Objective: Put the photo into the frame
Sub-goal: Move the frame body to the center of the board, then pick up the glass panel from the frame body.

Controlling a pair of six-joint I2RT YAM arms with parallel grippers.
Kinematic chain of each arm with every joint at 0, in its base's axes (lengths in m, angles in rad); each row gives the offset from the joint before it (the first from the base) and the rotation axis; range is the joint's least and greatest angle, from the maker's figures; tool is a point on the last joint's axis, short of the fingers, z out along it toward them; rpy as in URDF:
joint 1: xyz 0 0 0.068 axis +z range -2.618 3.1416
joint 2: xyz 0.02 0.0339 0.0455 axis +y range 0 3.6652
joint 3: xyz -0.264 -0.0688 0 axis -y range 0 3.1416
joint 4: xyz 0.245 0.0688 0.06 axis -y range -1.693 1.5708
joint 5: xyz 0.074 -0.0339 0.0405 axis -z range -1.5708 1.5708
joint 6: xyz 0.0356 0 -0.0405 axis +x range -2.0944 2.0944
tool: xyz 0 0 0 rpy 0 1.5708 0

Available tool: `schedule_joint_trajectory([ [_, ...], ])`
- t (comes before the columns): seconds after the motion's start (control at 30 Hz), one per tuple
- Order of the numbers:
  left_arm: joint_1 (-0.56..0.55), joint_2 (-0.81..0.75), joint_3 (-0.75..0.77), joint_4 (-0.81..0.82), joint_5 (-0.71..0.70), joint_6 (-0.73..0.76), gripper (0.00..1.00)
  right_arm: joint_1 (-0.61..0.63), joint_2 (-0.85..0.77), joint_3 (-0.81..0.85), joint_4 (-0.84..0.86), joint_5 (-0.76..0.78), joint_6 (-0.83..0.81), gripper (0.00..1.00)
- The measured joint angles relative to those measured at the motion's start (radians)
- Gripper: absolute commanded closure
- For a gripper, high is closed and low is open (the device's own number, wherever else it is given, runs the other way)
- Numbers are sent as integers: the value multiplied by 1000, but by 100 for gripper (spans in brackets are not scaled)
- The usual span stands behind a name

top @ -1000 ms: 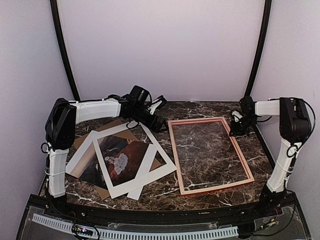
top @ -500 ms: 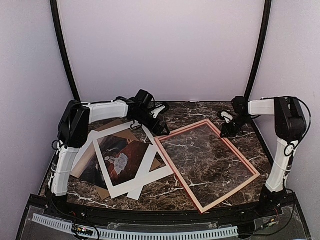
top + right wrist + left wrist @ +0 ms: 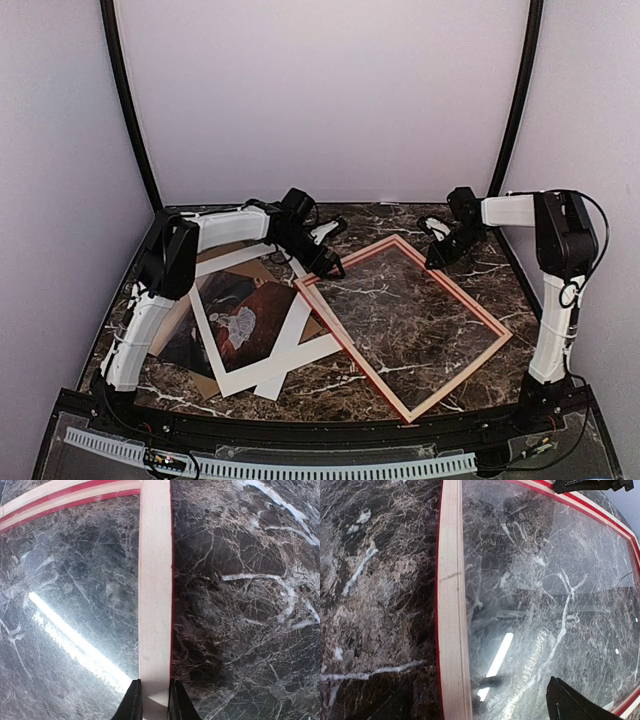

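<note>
We see right gripper (image 3: 155, 701) nipped narrow on frame (image 3: 155, 580) rail. Left gripper (image 3: 481, 707) spread wide astride adjoining rail, perhaps not touching. Photo (image 3: 240, 315) lies under white mat (image 3: 300, 345), beside frame.

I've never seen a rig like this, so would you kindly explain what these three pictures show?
It is a robot with two arms bolted at the near edge of a marble table. The wide picture comes from a fixed camera above and behind the arms. The other two come from a small camera on each wrist, looking past that arm's fingers. On the table are a red and pale wood picture frame and, to its left, a pile: the photo, a white mat with a cutout over it, and a brown backing board underneath. The right end effector is shut on the frame's pale edge. The left end effector is open astride another edge, gripping nothing.
</note>
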Motion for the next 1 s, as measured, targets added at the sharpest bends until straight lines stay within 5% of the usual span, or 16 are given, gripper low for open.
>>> schedule_joint_trajectory([
  [0.5, -5, 38, 48, -11, -30, -39, 55, 6, 2, 2, 7, -6, 0, 96],
  [1.0, 16, 40, 49, 2, 8, -102, 72, 6, 2, 0, 8, -4, -1, 97],
])
